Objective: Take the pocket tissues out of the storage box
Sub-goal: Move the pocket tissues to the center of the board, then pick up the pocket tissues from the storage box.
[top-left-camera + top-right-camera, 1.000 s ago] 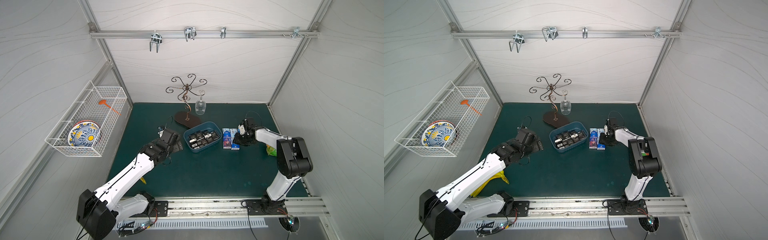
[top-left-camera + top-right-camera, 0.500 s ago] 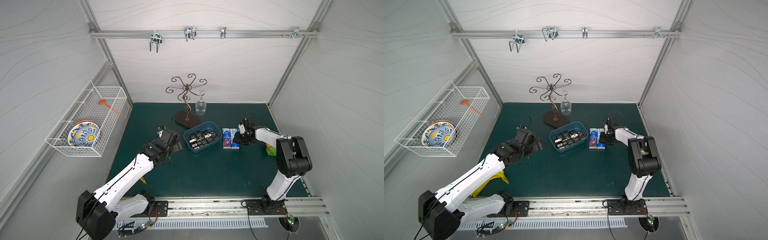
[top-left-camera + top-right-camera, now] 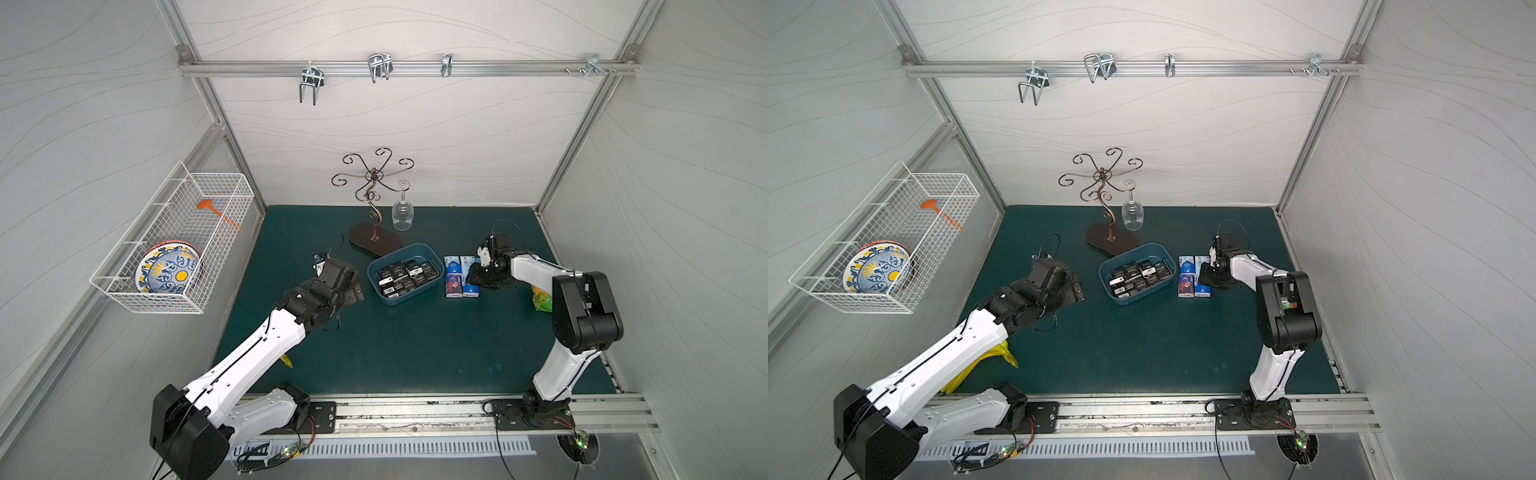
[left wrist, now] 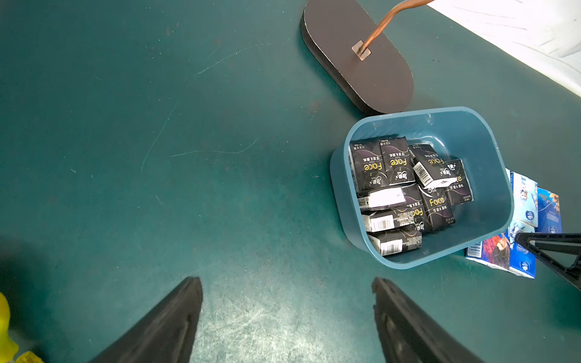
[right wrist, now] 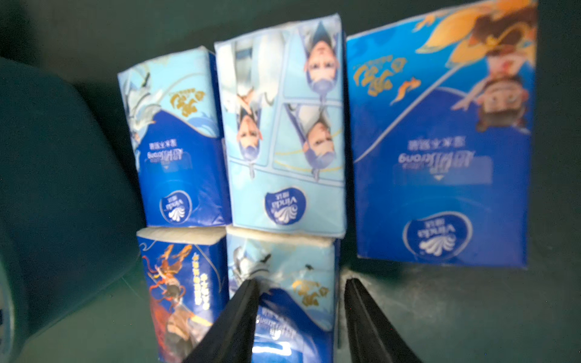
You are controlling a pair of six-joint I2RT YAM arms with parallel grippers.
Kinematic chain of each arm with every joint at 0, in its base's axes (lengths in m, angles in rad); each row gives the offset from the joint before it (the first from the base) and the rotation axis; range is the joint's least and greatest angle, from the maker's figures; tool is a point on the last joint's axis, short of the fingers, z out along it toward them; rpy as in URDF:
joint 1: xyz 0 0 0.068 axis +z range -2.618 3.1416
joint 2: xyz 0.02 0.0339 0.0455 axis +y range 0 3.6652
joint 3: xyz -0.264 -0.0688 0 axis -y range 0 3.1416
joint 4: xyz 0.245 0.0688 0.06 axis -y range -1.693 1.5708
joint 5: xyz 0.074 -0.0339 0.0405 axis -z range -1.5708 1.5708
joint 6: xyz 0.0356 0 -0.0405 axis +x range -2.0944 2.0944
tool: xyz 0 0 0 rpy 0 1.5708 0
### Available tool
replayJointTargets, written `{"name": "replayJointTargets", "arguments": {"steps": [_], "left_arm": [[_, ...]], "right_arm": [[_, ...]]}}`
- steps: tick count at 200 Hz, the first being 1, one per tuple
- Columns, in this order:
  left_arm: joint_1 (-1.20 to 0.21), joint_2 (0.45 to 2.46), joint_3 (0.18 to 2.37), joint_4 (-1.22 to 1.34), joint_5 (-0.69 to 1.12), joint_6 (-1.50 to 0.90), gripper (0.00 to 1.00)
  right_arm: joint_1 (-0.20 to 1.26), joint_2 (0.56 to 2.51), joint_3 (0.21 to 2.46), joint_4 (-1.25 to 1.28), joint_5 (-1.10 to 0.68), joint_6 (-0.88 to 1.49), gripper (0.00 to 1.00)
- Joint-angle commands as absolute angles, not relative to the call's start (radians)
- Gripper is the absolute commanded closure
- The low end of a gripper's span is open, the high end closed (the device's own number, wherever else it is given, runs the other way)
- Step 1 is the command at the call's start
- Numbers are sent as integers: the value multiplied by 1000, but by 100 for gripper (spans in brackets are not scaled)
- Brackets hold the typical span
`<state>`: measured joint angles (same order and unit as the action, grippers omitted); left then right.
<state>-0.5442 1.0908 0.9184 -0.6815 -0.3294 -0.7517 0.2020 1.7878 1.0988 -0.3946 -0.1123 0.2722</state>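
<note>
Right gripper (image 5: 300, 283) has only nudged since a second ago; left arm, storage box (image 3: 405, 300) and all the packs are where they were. Right fingers are apart and sit low over one blue pack (image 5: 292, 298). One finger overlaps its face and the other is at its edge; can't tell if they touch it. That pack is part of the blue packs (image 3: 454, 277), which lie flat on the green mat (image 3: 395, 345) just beside the box's short end, close together in rows and outside the box. Black packs (image 4: 405, 188) are inside the box, jumbled, some face up and some showing barcodes. Left gripper (image 4: 287, 279) has its fingers wide apart with nothing between them. It hangs over bare mat on the box's opposite side from the blue packs, clear of the box. Stand base (image 4: 355, 56) sits just behind the box.
</note>
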Motion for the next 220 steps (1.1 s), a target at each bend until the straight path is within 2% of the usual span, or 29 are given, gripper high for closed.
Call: {"name": "replayJointTargets", "arguments": {"steps": [1,68,102,124,151,174,220], "left_arm": [[-547,1077,948,-675,-350,-743,11],[-548,1075,947,-672,-350,-748,11],[-547,1086,950,-673,-349,-751,11],[-546,1084,946,-677,-353,-759,11],[-546,1076,945,-689,-348,-768,10],[-545,1065,945,-707,-348,-773,10],[-544,1024,950,-745,-346,-777,10]], "right_arm": [[194,1784,1108,-424,-100,254,49],[234,1622,1125,-478,-90,229,43],[398,1602,1196,-539,21,189,42],[532,1605,1227,-498,3,159,41],[695,1656,1280,-428,-114,-1,39],[826,1737,1345,-422,-95,-255,36],[850,1864,1481,-480,-132,-442,34]]}}
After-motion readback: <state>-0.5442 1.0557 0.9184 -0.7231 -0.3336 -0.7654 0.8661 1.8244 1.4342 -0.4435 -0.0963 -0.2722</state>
